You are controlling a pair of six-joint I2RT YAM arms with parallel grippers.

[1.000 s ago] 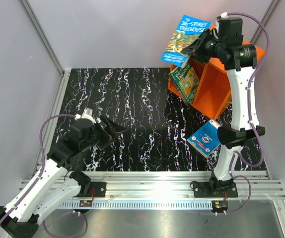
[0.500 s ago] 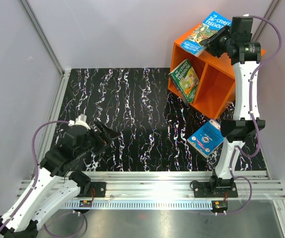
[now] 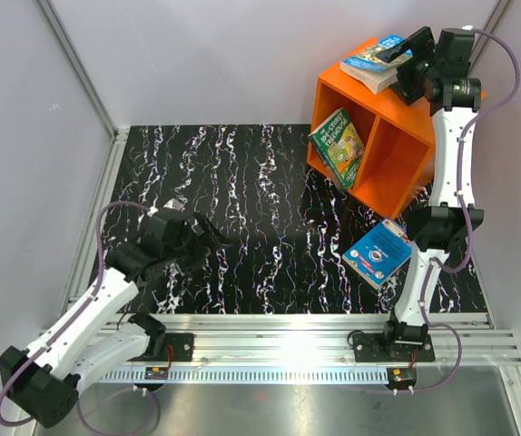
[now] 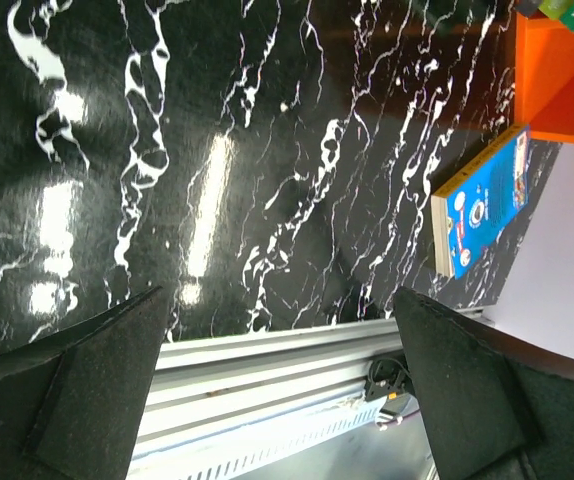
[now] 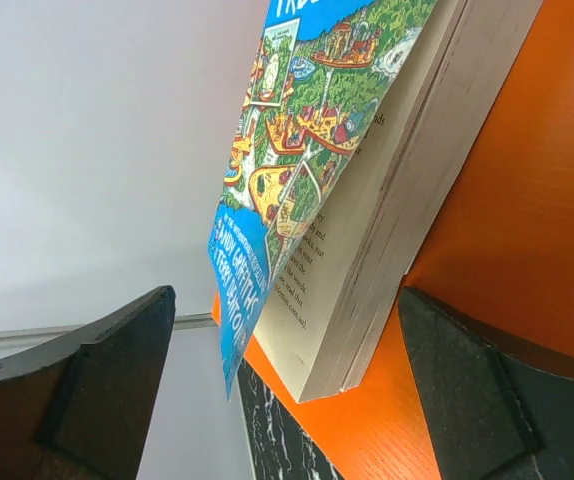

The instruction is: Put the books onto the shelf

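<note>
Right end effector (image 5: 282, 310) spread wide around the book (image 5: 367, 150) atop the shelf (image 5: 507, 200) — no grip; left end effector (image 4: 282, 310) also wide, empty.

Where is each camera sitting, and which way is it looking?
Top view: high up behind the arms, looking down at the black table; both arms show, with left pincer and right pincer.
Left wrist: on the left arm, facing down at the table; its two open fingers show at the bottom.
Right wrist: on the right arm, close against the treehouse book lying atop the orange shelf; its fingers show either side.
Shared: top and left-wrist views both show the blue emblem book.
</note>
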